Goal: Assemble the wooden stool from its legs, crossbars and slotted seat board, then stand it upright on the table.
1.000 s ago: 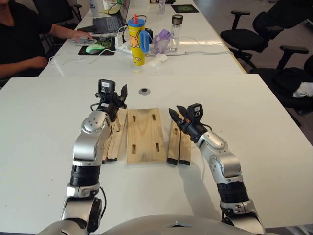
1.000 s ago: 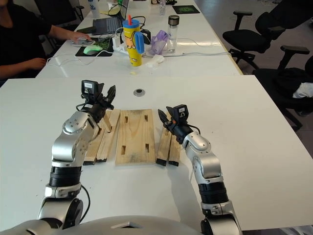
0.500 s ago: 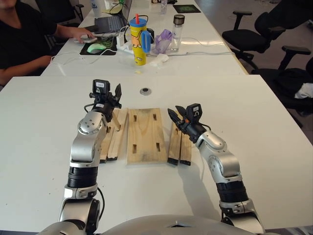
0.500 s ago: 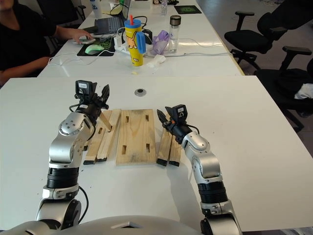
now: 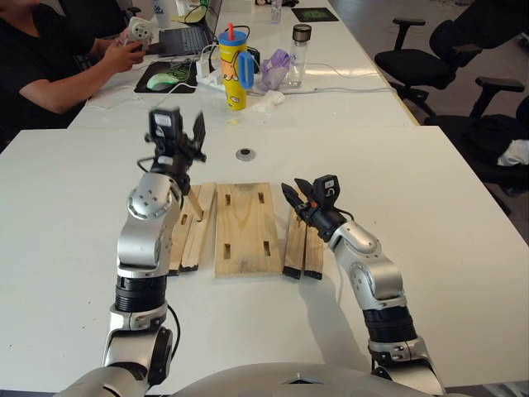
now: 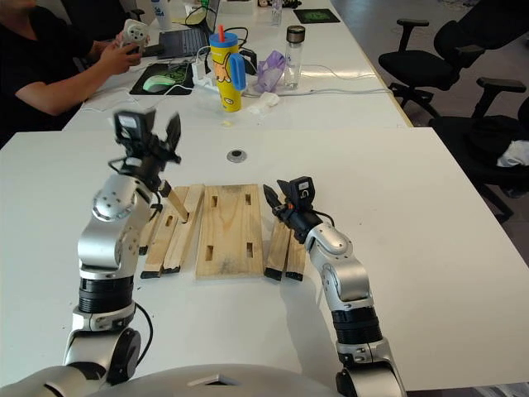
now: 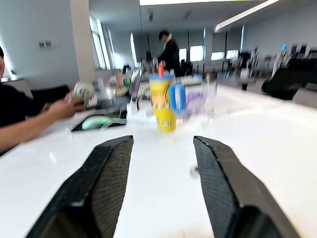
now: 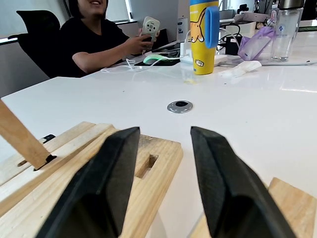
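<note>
On the desk (image 5: 430, 207) we see the seat board (image 5: 242, 231) lying flat, left planks (image 5: 197, 244) at its 9 o'clock, right planks (image 5: 303, 248) at 3. Left fingers (image 5: 197, 136), open, hang high at 10 o'clock; right fingers (image 5: 289, 193), open, at 2.

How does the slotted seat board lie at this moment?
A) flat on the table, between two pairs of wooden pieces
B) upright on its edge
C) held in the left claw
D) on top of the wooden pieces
A: the seat board lies flat on the table, with the left pair and the right pair beside it.
</note>
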You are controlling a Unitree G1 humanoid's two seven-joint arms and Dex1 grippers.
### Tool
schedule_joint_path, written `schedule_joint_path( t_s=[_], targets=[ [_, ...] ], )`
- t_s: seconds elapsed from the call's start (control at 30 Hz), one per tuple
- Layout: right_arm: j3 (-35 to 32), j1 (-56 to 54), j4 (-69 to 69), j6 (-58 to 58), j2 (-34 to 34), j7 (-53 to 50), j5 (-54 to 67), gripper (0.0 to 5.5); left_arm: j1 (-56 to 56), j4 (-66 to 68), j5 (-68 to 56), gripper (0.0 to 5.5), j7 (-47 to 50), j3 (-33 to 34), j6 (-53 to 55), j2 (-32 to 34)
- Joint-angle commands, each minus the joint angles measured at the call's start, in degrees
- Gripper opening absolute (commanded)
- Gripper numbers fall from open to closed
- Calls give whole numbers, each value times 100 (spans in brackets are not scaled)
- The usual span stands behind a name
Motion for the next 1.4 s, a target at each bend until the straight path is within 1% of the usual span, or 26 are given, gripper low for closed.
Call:
schedule_joint_path(
  t_s=[0.03,0.2,0.27,0.37,0.47,0.53,0.67,0.8,1.03,1.23,1.4],
  targets=[
    [-14,-149,122,-74,32,3,-32,187,368,640,-25,226,-36,50,516,-26],
    [-59,-271,250,-162,8,16,-38,187,-185,237,-183,226,-62,139,-228,-214],
    [-68,-256,270,-192,0,10,-40,187,-268,-95,-116,226,19,175,-556,-223],
    [-69,-269,309,-225,-10,1,-50,187,-274,-520,46,226,116,215,-719,-130],
    [-94,-324,353,-224,-64,28,-60,187,-175,-991,111,226,202,228,-469,-111],
    [-177,-303,354,-226,-98,16,-44,187,1,-1367,166,226,113,76,-237,-37],
    [-181,-191,294,-216,-128,58,-57,187,675,-2001,117,226,-113,-4,143,123],
    [-126,-144,252,-160,-163,126,-35,187,1270,-2367,94,226,-120,47,284,86],
    [-105,-196,222,-66,-222,248,-23,187,1578,-2472,151,226,71,-38,361,-135],
    [-65,-228,212,14,-239,324,-9,187,1805,-2252,160,226,276,71,571,-301],
    [-54,-246,221,52,-248,352,-9,187,1873,-1975,47,226,264,73,723,-418]
  ],
)
